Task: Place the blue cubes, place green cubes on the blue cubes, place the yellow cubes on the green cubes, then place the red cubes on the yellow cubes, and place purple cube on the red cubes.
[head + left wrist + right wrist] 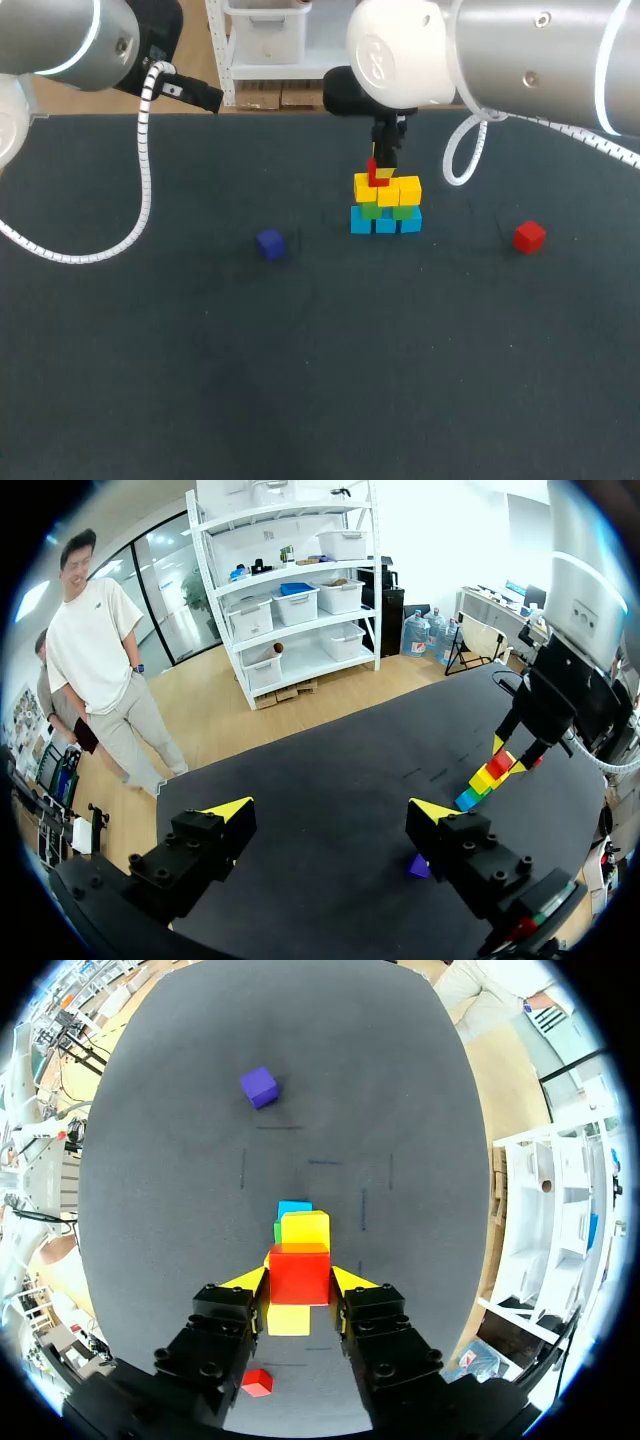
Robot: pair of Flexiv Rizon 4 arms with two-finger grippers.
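Nearest to us, the purple cube point(270, 243) lies alone on the table point(300, 380), at about 8 o'clock from the stack and well apart from it. The loose red cube point(529, 236) lies at about 4 o'clock from the stack, also apart. In the stack, three blue cubes point(385, 224) form the bottom row, green cubes point(371, 210) sit on them, and yellow cubes point(409, 188) sit on the green. Our right gripper point(298, 1280) is opening around a red cube point(299, 1265) just over the yellow cubes; we cannot tell if it touches them. Farther, at 10 o'clock, our left gripper point(330, 815) hangs released, holding nothing.
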